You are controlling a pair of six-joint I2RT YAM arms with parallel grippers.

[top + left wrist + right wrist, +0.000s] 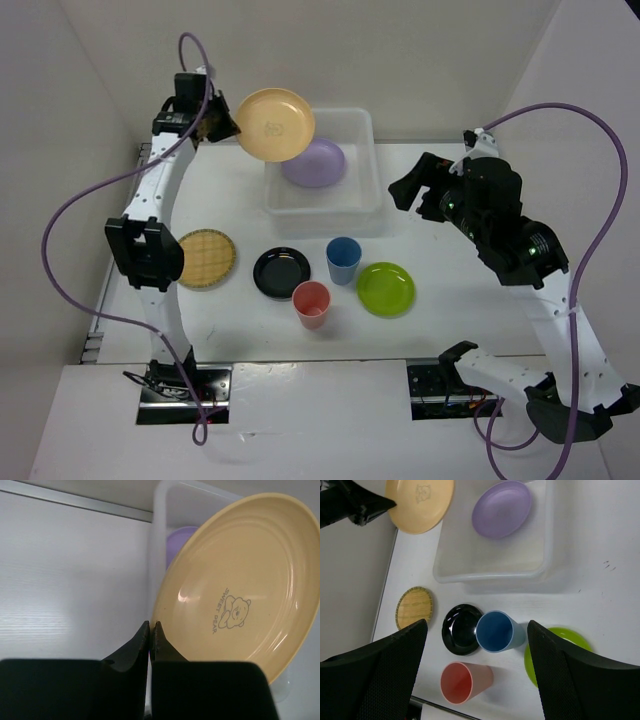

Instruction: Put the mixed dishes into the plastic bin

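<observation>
My left gripper [225, 125] [151, 625] is shut on the rim of the pale orange plate [275, 124] [240, 580] and holds it tilted in the air over the left edge of the white plastic bin [372, 160] [157, 510]. The lavender plate [315, 163] [501, 508] lies inside the bin. The woven tan plate [206, 258], black plate [281, 272], blue cup [343, 259], pink cup [311, 303] and lime green plate [385, 289] sit on the table in front of the bin. My right gripper [410, 190] [477, 624] is open and empty, raised to the right of the bin.
White walls close in the table on the left, back and right. The right wrist view looks down on the blue cup [495, 631], pink cup [462, 682], black plate [461, 629], woven plate [414, 607], green plate [560, 633] and bin [490, 572].
</observation>
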